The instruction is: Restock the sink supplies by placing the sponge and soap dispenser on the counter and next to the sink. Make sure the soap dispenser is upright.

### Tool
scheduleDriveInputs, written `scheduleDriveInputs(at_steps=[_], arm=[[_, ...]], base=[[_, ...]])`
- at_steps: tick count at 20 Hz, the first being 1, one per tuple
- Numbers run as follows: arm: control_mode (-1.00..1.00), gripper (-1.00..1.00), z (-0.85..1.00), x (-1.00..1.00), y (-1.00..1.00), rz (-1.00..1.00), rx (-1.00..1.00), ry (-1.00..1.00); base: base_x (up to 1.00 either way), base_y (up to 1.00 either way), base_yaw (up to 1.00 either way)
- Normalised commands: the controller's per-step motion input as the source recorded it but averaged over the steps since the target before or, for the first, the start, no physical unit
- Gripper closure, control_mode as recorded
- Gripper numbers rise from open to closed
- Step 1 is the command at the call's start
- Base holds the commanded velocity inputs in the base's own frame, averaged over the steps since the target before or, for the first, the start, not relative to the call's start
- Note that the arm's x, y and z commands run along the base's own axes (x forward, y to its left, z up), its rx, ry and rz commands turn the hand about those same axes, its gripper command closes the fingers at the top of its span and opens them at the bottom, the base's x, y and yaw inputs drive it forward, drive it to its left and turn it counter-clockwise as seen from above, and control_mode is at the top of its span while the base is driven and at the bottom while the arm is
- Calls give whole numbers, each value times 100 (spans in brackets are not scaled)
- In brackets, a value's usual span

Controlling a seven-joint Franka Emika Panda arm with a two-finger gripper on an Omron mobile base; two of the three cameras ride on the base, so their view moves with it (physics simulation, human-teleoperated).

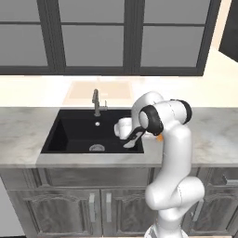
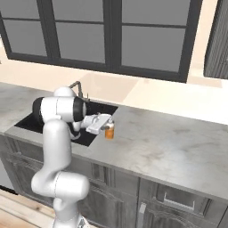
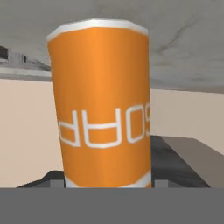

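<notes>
Held just beside the sink [image 2: 53,122], the soap bottle [image 2: 109,131] is not yet placed; my pincer is closed on it; sponge remains.

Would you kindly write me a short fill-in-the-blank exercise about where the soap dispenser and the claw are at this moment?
1. The soap dispenser has a body coloured ____.
2. It is held above the counter just beside the black ____.
3. The white word printed on the dispenser reads ____.
4. The claw is right at the ____.

Missing words: orange; sink; SOAP; dispenser
</notes>
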Motion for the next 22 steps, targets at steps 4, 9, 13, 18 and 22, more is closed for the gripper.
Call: scheduleDriveInputs(at_steps=[4, 9, 13, 18, 22], arm=[[-100, 100, -33, 0, 0, 0, 0, -13], [-100, 100, -27, 17, 1, 0, 0, -2], [-100, 100, -30, 23, 1, 0, 0, -2], [-100, 100, -35, 30, 11, -1, 0, -6], [-100, 100, -33, 6, 9, -1, 0, -15]], base=[[0, 0, 0], [0, 0, 0], [0, 0, 0], [0, 0, 0], [0, 0, 0]])
